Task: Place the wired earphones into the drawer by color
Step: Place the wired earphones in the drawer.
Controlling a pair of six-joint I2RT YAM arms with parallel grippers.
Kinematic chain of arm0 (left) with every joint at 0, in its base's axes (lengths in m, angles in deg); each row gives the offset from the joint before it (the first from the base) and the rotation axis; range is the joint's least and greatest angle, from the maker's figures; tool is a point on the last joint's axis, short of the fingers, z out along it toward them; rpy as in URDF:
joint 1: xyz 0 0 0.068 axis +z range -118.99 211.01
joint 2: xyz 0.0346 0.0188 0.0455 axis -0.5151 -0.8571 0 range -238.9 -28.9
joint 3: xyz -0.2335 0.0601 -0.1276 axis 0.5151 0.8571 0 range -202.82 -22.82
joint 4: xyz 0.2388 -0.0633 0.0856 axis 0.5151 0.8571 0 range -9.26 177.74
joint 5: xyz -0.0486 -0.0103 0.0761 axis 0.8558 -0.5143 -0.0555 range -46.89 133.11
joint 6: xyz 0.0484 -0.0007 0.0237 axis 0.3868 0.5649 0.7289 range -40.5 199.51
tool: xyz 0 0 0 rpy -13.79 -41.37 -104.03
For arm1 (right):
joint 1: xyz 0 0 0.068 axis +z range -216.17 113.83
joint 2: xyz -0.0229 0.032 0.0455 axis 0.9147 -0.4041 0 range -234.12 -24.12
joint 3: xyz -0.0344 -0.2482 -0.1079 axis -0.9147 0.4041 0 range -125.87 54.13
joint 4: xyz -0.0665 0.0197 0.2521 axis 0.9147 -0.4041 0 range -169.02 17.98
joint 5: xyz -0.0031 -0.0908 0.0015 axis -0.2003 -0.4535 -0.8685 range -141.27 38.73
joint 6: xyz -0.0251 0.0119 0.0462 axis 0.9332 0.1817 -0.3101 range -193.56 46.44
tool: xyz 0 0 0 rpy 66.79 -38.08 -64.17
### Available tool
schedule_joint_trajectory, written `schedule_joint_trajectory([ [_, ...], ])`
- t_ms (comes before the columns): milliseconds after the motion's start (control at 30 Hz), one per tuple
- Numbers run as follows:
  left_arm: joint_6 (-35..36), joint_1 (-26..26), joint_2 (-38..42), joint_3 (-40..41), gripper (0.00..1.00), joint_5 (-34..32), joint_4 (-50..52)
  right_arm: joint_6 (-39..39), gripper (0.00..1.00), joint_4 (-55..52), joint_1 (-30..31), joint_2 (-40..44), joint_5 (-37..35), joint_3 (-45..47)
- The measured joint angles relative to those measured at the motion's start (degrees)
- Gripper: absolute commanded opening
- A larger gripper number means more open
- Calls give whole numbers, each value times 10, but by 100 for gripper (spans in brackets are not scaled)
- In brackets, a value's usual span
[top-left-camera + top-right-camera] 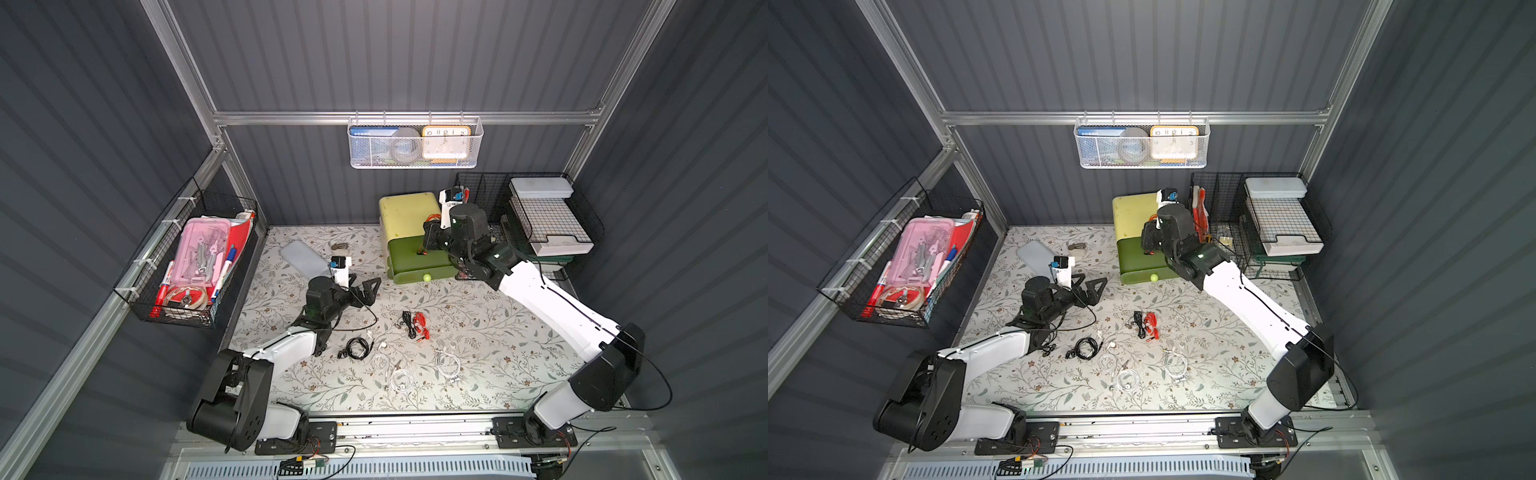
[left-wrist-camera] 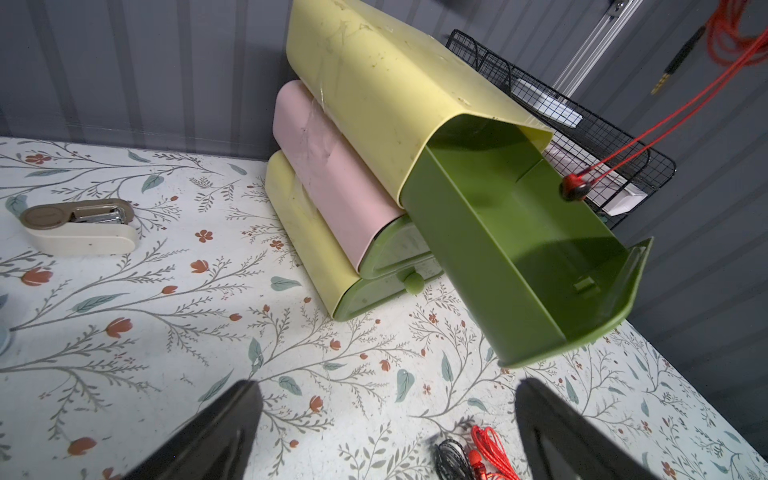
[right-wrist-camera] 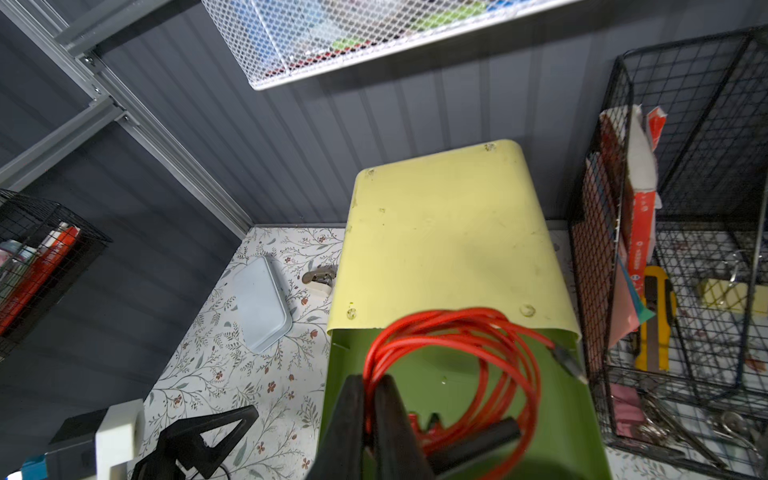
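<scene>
Green plastic forms the top drawer (image 2: pixel 498 257) of the stacked cabinet (image 1: pixel 407 208) at 12 o'clock on the floral table (image 1: pixel 478 332). It stands pulled out, while the drawers beneath it sit closed. Over its open inside the right gripper (image 3: pixel 370 380) is clenched on a red earphone coil (image 3: pixel 457 322). The loops fan above the drawer floor and a red earbud (image 2: pixel 573 187) dangles beside its far wall.

The left gripper (image 2: pixel 386 384) hovers released, fingers wide apart, just toward 10 o'clock from the table's centre, holding nothing.

At the centre a black earphone (image 1: pixel 409 322) and a red earphone (image 1: pixel 422 325) lie touching. A black coil (image 1: pixel 357 347) sits toward 8 o'clock. Toward 6 o'clock lie a white coil (image 1: pixel 380 361), a second white coil (image 1: pixel 401 380) and a third white coil (image 1: pixel 449 363).

On the back wall a white mesh basket (image 1: pixel 415 165) holds an orange clock (image 1: pixel 446 143). At 9 o'clock a black wire basket (image 1: pixel 137 291) carries a pink case (image 1: pixel 203 245) and markers — at 2 o'clock a wire rack (image 1: pixel 590 216) holds pale trays (image 1: pixel 540 188).
</scene>
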Motion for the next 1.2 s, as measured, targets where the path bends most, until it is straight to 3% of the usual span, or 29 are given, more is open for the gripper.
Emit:
schedule_joint_trajectory([
  [367,1,0,1,0,99,0,0,-47,4,29,-4,-42,49,34],
  [667,2,0,1,0,99,0,0,-61,50,28,-4,-42,59,51],
  [1067,2,0,6,0,99,0,2,-47,74,4,-4,42,65,93],
  [1200,2,0,6,0,99,0,2,-39,86,-18,-4,86,76,118],
])
